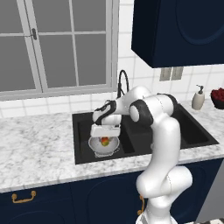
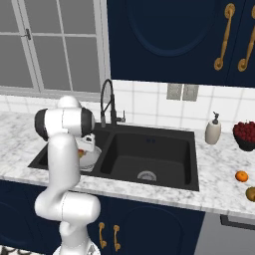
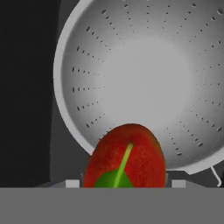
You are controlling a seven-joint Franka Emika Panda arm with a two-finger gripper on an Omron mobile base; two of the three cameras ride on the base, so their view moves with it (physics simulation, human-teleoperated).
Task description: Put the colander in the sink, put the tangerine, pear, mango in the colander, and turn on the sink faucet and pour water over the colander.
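Note:
The silver colander (image 1: 104,148) sits in the left basin of the black sink (image 1: 81,131). My gripper (image 1: 105,134) hangs just above its bowl, shut on the red and green mango (image 1: 105,141). In the hand view the mango (image 3: 127,159) fills the space between the jaws, over the near rim of the colander (image 3: 144,78), whose bowl holds nothing else. The tangerine (image 2: 241,176) and the pear (image 2: 251,193) lie on the counter right of the sink (image 2: 149,154). The black arched faucet (image 1: 122,81) stands behind the sink divider, with no water running.
A pale soap pump bottle (image 2: 213,130) and a dark bowl of red fruit (image 2: 245,133) stand at the back right of the counter. Dark blue cabinets hang above the right side. A window is behind the left counter.

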